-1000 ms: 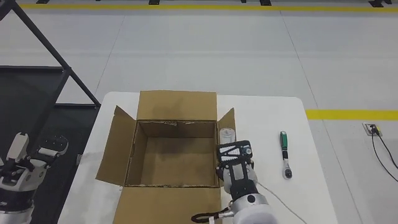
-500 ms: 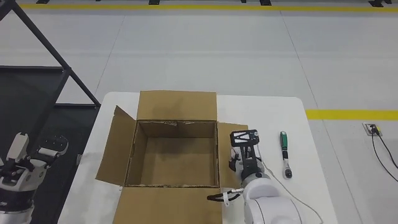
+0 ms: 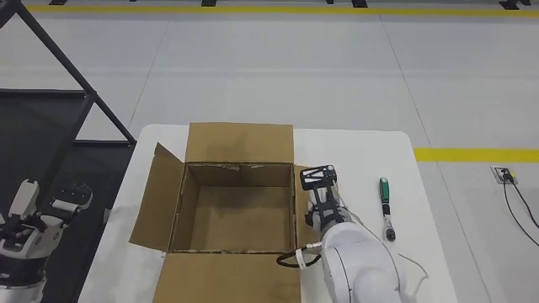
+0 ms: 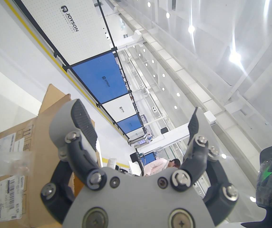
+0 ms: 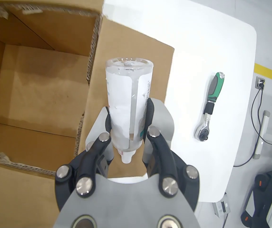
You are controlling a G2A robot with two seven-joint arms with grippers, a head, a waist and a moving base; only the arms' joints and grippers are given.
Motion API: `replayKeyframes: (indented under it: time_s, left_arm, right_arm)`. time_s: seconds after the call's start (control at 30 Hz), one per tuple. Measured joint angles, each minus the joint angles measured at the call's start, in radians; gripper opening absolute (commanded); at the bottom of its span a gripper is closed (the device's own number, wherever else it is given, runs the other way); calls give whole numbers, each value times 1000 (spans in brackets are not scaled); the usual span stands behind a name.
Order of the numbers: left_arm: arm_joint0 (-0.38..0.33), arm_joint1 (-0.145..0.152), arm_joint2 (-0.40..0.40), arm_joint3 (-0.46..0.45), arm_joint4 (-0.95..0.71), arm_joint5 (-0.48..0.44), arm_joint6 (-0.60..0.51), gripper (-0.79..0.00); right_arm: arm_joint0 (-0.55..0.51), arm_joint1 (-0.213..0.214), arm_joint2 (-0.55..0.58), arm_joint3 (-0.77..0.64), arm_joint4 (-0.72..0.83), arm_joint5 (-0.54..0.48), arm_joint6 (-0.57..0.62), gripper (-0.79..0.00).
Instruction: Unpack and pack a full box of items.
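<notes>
Clear, white-labelled plastic bottle [image 5: 126,84], cap wristward, pinched tight in right tool [image 5: 128,115], above side flap of open brown cardboard box [image 5: 131,46].

Box [image 3: 237,219] mouth open upward, four flaps folded outward; upright walls fence interior on every side. Right flap [image 5: 117,46] juts outward from box rim; right gripper [image 5: 127,115] clamping bottle [image 5: 126,84] hangs above it. Bare table strip between flap and ratchet [image 5: 209,105].
</notes>
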Motion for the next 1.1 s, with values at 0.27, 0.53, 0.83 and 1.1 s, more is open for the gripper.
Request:
replayKeyframes:
  time_s: [0.27,0.53,0.83,1.1]
  left_arm:
    - [0,0,0,0,0,0,0,0]
    - [0,0,0,0,0,0,0,0]
    - [0,0,0,0,0,0,0,0]
    - [0,0,0,0,0,0,0,0]
  right_arm:
    - [48,-46,-48,-73,50,150,-100,-785]
    - [138,-107,-174,57,60,235,-185,-785]
    - [192,-146,-210,174,126,244,-193,-785]
    - [191,-147,-210,175,128,243,-195,-785]
